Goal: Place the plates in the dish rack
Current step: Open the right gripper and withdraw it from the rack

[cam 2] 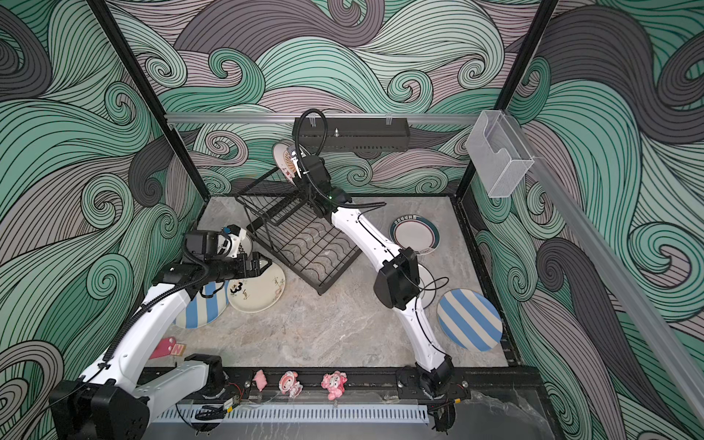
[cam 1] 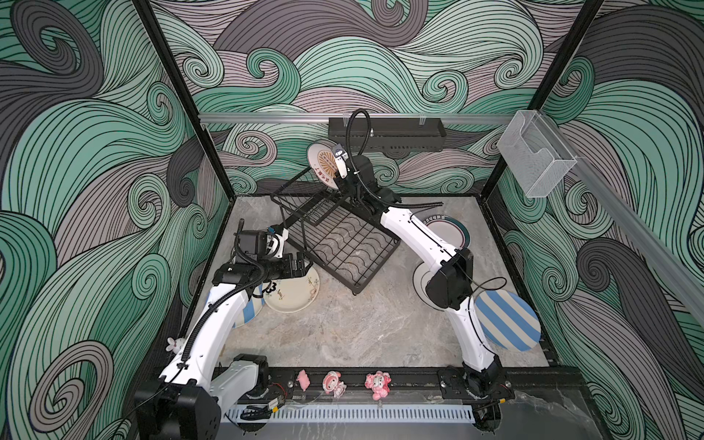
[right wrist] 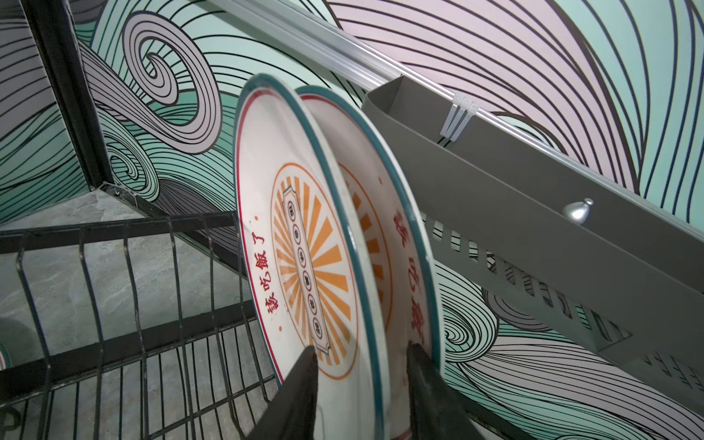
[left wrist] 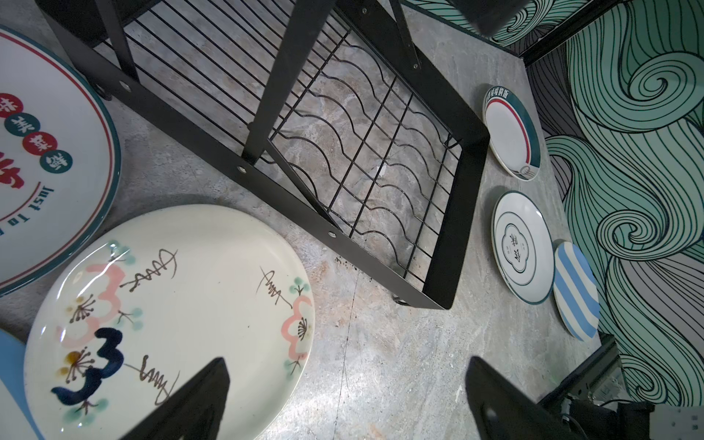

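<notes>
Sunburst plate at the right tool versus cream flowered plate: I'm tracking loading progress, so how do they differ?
The sunburst plate stands on edge in the rack; the cream plate lies flat on the table. The sunburst plate has orange rays and a teal rim; the cream plate has pink blossoms and dark brushstrokes. The right tool straddles the sunburst plate's rim; the open left tool holds nothing beside the cream plate. Both are round.
</notes>
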Controlling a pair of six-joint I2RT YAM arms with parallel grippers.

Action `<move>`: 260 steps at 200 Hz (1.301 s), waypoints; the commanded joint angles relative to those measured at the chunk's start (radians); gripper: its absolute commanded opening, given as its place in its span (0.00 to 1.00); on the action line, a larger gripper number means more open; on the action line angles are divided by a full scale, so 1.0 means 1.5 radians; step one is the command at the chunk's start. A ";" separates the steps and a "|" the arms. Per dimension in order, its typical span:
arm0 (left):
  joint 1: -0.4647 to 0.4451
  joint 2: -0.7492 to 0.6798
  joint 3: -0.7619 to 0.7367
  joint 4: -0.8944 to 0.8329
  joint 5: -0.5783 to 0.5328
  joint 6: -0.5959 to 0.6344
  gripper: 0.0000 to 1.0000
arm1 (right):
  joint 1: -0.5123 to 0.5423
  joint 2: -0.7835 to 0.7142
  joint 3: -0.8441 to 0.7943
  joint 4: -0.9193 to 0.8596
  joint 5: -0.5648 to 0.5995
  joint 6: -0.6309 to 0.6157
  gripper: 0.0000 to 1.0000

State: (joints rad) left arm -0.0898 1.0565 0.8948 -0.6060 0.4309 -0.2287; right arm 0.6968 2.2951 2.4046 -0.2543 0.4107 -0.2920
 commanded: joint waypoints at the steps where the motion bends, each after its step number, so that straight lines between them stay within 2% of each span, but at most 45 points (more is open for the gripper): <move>1: 0.004 -0.001 0.003 -0.001 0.001 0.000 0.99 | -0.006 -0.041 0.019 -0.012 0.013 0.002 0.47; 37: 0.004 -0.001 0.006 -0.008 -0.006 0.002 0.99 | -0.005 -0.083 0.008 -0.054 -0.005 0.016 0.57; 90: 0.004 -0.003 0.010 -0.010 -0.006 0.003 0.99 | -0.006 -0.154 -0.004 -0.120 -0.021 0.028 0.62; 128: 0.004 -0.002 0.012 -0.010 -0.005 0.002 0.99 | -0.014 -0.212 -0.040 -0.178 -0.085 0.064 0.67; 164: 0.004 -0.004 0.013 -0.012 -0.003 -0.004 0.99 | -0.060 -0.314 -0.178 -0.188 -0.202 0.142 0.71; 181: 0.004 -0.005 0.010 -0.011 0.002 -0.017 0.99 | -0.086 -0.374 -0.269 -0.188 -0.230 0.173 0.72; 260: 0.002 -0.043 -0.040 0.050 0.045 -0.089 0.99 | -0.184 -0.673 -0.761 -0.179 -0.228 0.265 0.76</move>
State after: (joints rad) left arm -0.0898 1.0302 0.8581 -0.5858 0.4568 -0.3038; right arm 0.4519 1.3785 1.4082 -0.5198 0.0925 0.0322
